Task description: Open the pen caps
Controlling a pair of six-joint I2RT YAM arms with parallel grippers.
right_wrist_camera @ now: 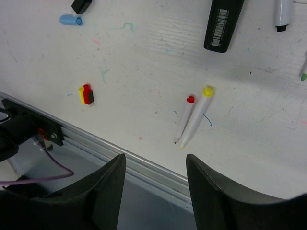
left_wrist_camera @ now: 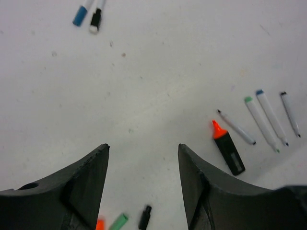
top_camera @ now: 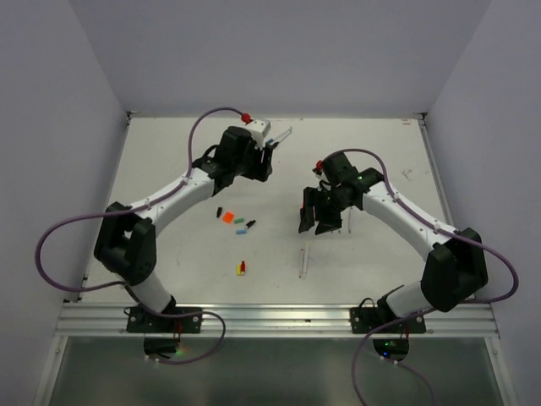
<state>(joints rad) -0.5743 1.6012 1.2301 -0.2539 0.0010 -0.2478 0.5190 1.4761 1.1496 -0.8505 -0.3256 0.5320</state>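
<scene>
My left gripper (left_wrist_camera: 143,146) hangs open over bare table with nothing between its fingers. Below it lie loose pen caps: orange (left_wrist_camera: 100,224), green (left_wrist_camera: 118,221) and black (left_wrist_camera: 145,217). To its right lie the black highlighter (left_wrist_camera: 229,153), its orange tip bare, and several thin pens (left_wrist_camera: 261,123). My right gripper (right_wrist_camera: 155,156) is open and empty above the middle of the table. Close to it lie a red-ended pen (right_wrist_camera: 184,119) and a yellow-ended pen (right_wrist_camera: 196,115), tips bare. Red and yellow caps (right_wrist_camera: 86,94) sit to the left. From above, the caps (top_camera: 237,222) lie between the arms.
A metal rail (right_wrist_camera: 120,151) runs along the table's near edge. A blue cap (right_wrist_camera: 70,19) and a black cap (right_wrist_camera: 81,5) lie farther out. Two pens with blue (left_wrist_camera: 80,14) and black (left_wrist_camera: 96,20) ends lie at the far left of the left wrist view. Walls enclose the table (top_camera: 169,169).
</scene>
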